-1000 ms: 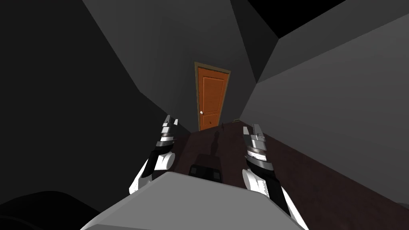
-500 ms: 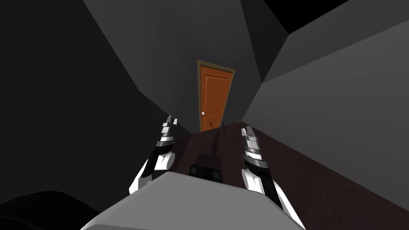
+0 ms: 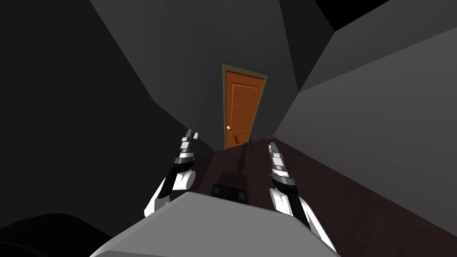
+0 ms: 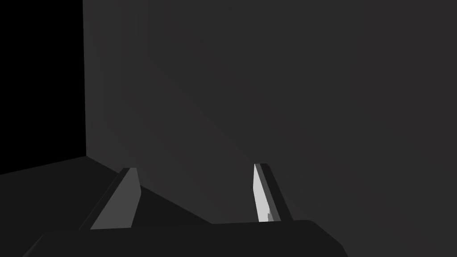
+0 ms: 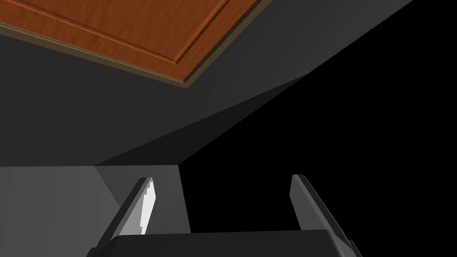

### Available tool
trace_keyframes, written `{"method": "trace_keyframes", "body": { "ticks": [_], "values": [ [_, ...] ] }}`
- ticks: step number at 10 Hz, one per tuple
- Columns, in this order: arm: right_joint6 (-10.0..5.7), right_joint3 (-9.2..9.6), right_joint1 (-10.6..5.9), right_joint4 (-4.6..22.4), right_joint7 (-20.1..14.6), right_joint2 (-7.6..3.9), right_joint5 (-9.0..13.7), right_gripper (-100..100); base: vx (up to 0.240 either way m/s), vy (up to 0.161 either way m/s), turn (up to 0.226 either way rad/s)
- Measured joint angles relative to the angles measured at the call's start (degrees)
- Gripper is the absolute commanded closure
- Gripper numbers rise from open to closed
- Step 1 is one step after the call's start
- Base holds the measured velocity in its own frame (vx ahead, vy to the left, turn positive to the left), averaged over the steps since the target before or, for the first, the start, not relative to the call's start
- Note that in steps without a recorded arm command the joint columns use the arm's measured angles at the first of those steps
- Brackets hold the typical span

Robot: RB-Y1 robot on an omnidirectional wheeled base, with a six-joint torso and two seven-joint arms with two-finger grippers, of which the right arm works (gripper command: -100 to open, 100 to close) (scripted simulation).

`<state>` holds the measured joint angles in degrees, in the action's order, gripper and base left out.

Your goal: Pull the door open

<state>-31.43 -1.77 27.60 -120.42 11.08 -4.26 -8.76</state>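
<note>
Door (image 3: 242, 109), orange with pale knob (image 3: 229, 128), stands closed.

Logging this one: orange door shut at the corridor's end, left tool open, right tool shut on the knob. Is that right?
No: the right tool is open and empty, far short of the knob, as the right wrist view shows. The door is shut and the left tool open, as logged.
</note>
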Motion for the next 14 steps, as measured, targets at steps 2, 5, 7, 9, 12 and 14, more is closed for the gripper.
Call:
{"method": "trace_keyframes", "body": {
  "ticks": [2, 5, 7, 9, 12, 14],
  "values": [
    [-0.91, -0.49, -0.64, 2.6, 2.0, -0.25, -1.4, -100, 0.126, 0.06, 0.039],
    [-1.98, -1.22, -1.45, 5.6, 4.0, -0.62, -2.8, -100, 0.09, 0.035, 0.036],
    [-2.67, -1.84, -2.37, 8.0, 5.4, -0.89, -3.7, -100, 0.125, 0.062, 0.054],
    [-3.33, -2.36, -2.99, 10.5, 7.4, -1.07, -5.2, -100, 0.137, 0.058, 0.046],
    [-4.87, -3.08, -3.94, 14.2, 10.0, -1.16, -6.8, -100, 0.105, 0.038, 0.041],
    [-5.61, -3.61, -4.31, 16.2, 11.4, -1.34, -7.8, -100, 0.097, 0.036, 0.042]
  ]
}}
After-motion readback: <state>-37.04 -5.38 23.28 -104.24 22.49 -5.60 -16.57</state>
